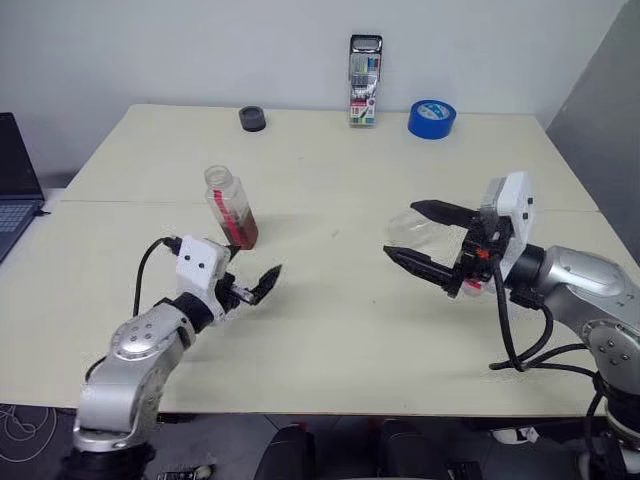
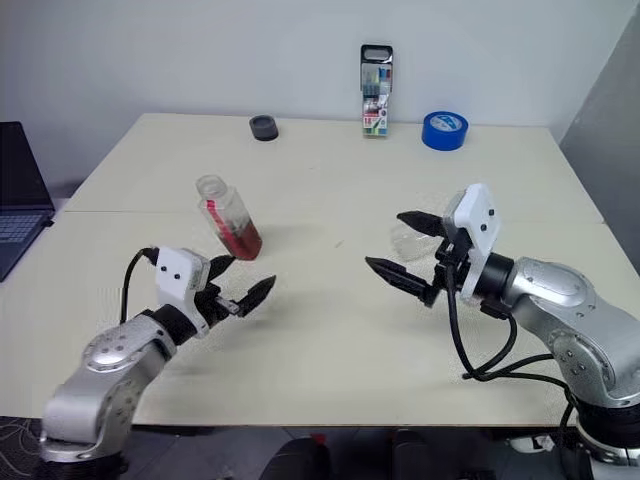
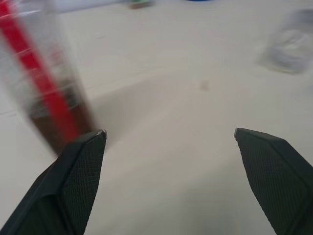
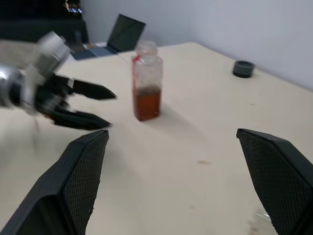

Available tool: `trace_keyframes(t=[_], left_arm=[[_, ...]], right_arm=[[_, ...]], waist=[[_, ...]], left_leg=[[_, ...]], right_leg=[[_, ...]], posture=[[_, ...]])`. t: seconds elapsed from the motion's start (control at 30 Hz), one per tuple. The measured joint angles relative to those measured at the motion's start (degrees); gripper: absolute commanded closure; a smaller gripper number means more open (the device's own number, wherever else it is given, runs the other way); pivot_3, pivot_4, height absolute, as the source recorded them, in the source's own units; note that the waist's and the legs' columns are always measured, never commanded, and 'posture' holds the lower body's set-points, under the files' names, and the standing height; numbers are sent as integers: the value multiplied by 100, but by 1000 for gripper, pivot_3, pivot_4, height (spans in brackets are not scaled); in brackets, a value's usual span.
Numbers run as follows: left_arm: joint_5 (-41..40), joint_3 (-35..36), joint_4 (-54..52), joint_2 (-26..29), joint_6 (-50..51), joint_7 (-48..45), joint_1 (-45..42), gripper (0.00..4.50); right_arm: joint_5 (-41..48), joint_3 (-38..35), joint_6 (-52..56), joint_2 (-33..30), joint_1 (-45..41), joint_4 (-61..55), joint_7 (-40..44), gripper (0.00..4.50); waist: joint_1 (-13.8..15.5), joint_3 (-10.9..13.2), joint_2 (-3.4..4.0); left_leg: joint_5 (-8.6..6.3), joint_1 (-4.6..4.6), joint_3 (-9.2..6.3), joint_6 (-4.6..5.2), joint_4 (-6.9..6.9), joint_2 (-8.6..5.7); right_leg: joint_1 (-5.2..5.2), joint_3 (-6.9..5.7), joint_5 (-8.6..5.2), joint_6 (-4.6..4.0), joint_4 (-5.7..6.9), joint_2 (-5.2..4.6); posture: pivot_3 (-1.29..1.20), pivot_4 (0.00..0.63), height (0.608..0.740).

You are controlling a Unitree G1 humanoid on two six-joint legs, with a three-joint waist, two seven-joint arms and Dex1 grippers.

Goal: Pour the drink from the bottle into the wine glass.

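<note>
The bottle [image 1: 231, 207] stands uncapped on the worktop [image 1: 330, 330], just beyond the left tool [image 1: 250, 285], whose fingers are spread and empty. Drink [image 4: 146, 104] fills only its lower part. The wine glass [image 2: 412, 240] sits past the right tool [image 2: 405, 250], also spread and empty. Nothing is gripped; pouring appears yet to begin.

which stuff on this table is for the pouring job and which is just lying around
For the job: bottle holding the drink; wine glass.

Lying about: marker pack, blue tape roll, dark grey roll, laptop.
</note>
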Motion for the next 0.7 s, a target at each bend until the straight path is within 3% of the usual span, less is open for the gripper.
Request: trace_keyframes(t=[0.17,0.37,0.7], left_arm=[[-648,-103,-248,343,322,-602,-476,36],[-593,-561,-100,282,236,-667,-653,36],[-478,-716,58,89,-19,-653,-641,36]], right_arm=[[-2159,874,-1617,-390,43,1257,11,0],[-4679,1613,-4188,-323,-728,3604,-781,0],[-6638,2258,-6354,-212,-1779,6327,-1617,0]], waist=[[-2,0,0],[-47,4,5],[-34,4,5]], left_leg=[[8,7,7,-13,0,-1],[9,15,31,-16,-5,2],[10,17,36,-16,-2,2]], right_leg=[[4,5,0,0,1,2],[-2,26,0,0,4,6],[0,31,0,-1,4,5]], posture=[[0,150,740],[0,150,740],[0,150,740]])
